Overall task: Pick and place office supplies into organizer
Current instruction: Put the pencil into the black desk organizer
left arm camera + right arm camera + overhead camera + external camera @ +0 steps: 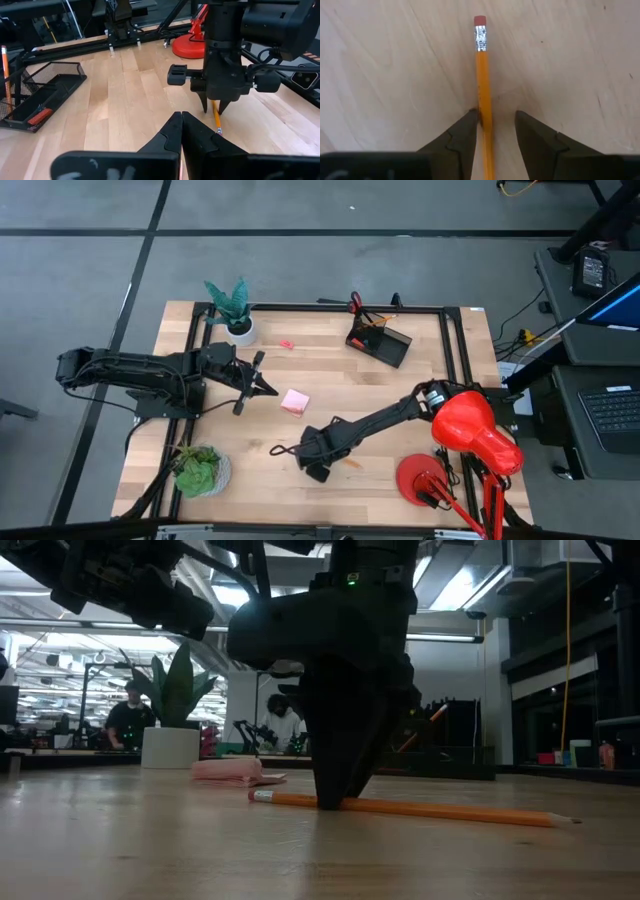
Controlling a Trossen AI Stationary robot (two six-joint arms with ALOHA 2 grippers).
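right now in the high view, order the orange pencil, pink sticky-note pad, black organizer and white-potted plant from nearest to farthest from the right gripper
From the right gripper:
1. Orange pencil: between its fingers, lying on the table.
2. Pink sticky-note pad: mid-table, toward the far edge.
3. Black organizer and white-potted plant: both near the far edge, organizer right, plant left; the organizer is nearer.
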